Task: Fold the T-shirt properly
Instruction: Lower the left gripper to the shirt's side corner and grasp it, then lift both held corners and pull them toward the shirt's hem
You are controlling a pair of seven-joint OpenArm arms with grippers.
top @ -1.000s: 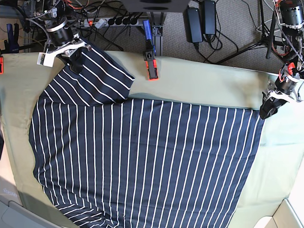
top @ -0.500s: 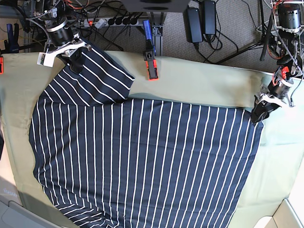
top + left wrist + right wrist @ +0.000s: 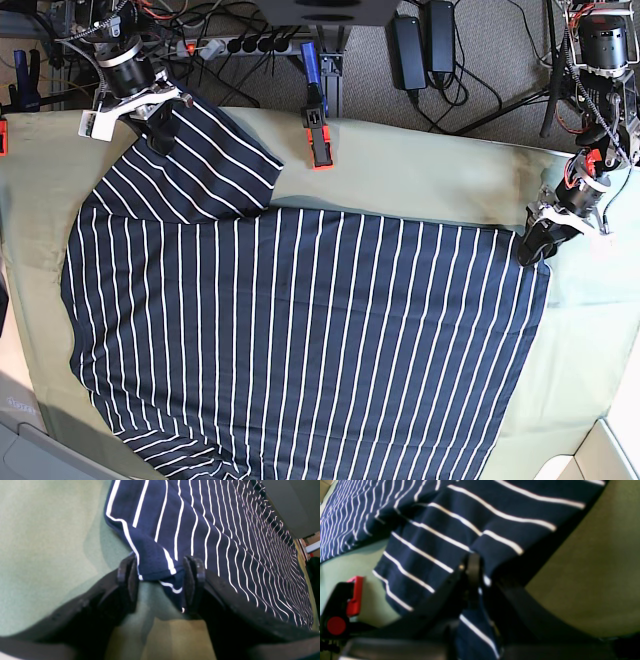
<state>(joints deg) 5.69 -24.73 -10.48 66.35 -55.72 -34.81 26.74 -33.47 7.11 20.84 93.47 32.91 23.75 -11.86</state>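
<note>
Base view: the T-shirt [image 3: 300, 330] is spread flat over most of the surface [image 3: 430, 170], which is covered by an olive cloth. One sleeve is lifted at the far corner on the view's left. An orange-black clamp [image 3: 318, 138] is seen on the far edge of the surface, just beside that sleeve, not touching it.

Right hand [image 3: 160, 125]: seen at that far corner, angled down from its arm. In the right wrist view the fingers [image 3: 472, 570] are pressed together with sleeve fabric pinched between them; fabric hangs on both sides of the grip.

Left hand [image 3: 533, 247]: positioned low at the shirt's far corner on the view's right, wrist tilted down toward the cloth. In the left wrist view the fingers [image 3: 128, 576] are held apart, straddling the shirt corner. The corner lies between them, folded slightly over itself; one pad is at the hem edge, the other is over the stripes. Contact cannot be told for certain.
</note>
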